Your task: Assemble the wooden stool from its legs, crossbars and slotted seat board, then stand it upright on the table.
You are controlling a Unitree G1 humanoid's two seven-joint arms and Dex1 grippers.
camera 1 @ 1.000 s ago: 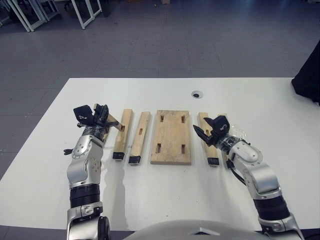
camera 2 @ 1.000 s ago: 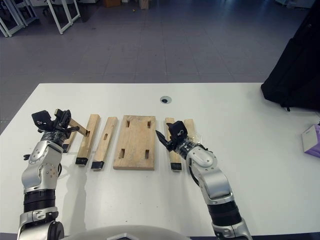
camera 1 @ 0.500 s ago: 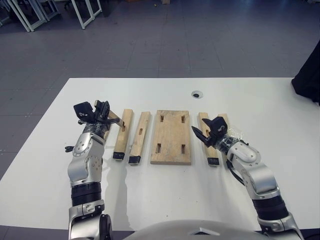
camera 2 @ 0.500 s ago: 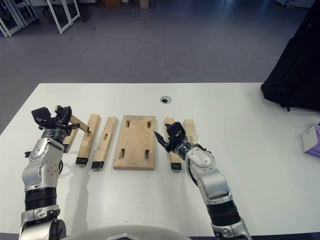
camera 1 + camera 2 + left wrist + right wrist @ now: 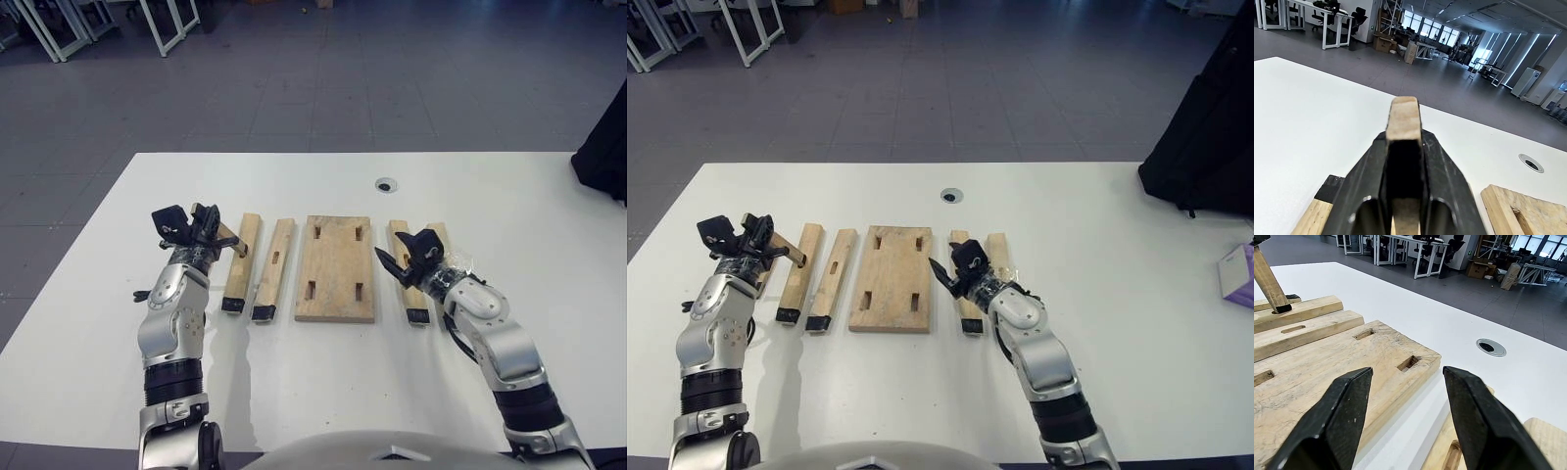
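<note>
While the left end effector (image 5: pixel 193 227) grips the tilted crossbar (image 5: pixel 228 240), its lower end at a leg's (image 5: pixel 238 264) slot, squaring it before pressing seems wise — the right end effector (image 5: pixel 404 258), open beside the seat board (image 5: pixel 336 274), could pin that leg to the counter (image 5: pixel 323 382).

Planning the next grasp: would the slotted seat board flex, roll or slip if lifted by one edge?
Probably stiff: the seat board looks like a thick wooden slab. Flat and rectangular on the table, it should not roll. Its rough grain likely resists slipping in the jaws.
</note>
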